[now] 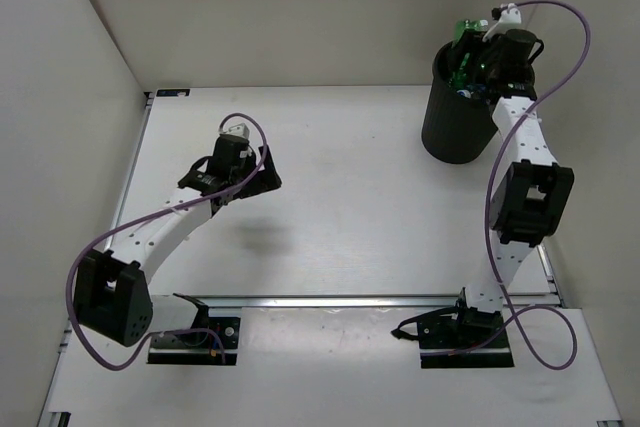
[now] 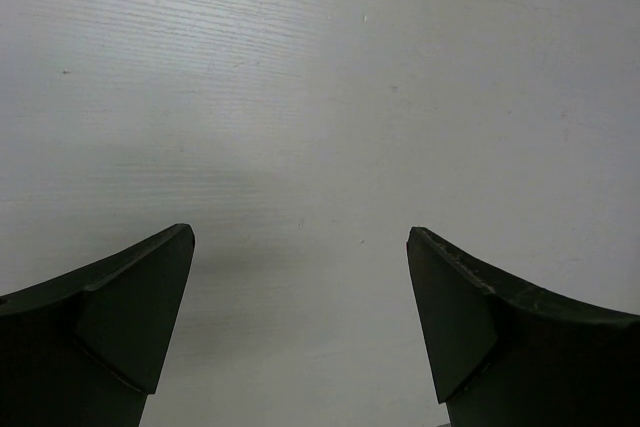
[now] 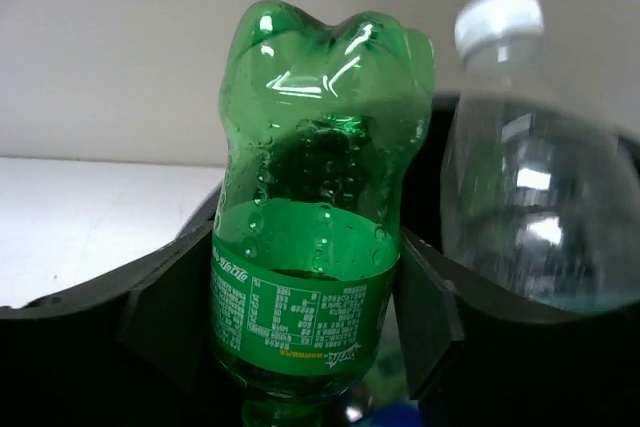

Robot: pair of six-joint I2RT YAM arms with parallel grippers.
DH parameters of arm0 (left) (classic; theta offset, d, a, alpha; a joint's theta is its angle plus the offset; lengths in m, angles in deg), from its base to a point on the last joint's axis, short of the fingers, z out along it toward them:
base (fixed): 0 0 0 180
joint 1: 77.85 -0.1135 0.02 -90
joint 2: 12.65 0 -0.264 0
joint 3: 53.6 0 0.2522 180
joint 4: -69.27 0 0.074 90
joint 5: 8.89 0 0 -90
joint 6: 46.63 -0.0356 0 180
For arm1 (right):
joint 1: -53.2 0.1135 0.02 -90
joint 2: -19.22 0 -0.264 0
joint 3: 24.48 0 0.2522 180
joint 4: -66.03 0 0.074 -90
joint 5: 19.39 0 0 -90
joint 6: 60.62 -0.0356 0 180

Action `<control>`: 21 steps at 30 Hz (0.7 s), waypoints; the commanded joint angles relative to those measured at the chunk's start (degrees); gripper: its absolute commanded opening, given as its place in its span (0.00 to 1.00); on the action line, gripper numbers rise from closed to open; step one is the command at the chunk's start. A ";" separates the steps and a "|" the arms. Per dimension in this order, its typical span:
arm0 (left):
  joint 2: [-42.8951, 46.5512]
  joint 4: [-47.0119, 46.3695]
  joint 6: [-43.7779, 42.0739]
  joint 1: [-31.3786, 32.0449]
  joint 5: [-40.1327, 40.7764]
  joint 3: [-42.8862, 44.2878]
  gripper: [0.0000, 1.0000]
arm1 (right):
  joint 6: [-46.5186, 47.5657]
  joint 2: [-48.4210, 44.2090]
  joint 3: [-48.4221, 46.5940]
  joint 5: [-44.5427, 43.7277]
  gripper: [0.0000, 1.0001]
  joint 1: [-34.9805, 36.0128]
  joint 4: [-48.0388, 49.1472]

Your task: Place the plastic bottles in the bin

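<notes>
The right pincer (image 3: 300, 317) was opening around the translucent green bottle (image 3: 310, 207), one finger at each side of its labelled body. The bottle's long axis ran upright, across the fingers, with its lobed base pointing up and its neck end down. In the top view the bottle was over the mouth of the black bin (image 1: 452, 132), which stood at the far right of the table (image 1: 350, 207). Its green body showed at the rim, beside the pincer.

Just beside it in the right wrist view was a clear bottle (image 3: 530, 187), blurred, with its white cap (image 3: 498, 17) pointing the way the green bottle's base did.

The left pincer (image 2: 300, 327) hung wide open above bare table, gripping nothing.
</notes>
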 commanded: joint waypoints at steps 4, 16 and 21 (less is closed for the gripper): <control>1.96 1.53 -2.16 -0.31 -0.06 3.06 0.98 | -0.56 -10.94 5.47 -2.37 0.99 -0.16 7.23; 1.25 13.22 -4.46 0.57 0.21 8.70 0.99 | 0.66 -17.87 -5.44 -7.19 0.99 3.87 -22.37; 5.12 15.24 -3.05 -4.60 -2.87 6.84 0.98 | 0.93 -31.39 9.47 -12.48 0.99 11.07 -34.41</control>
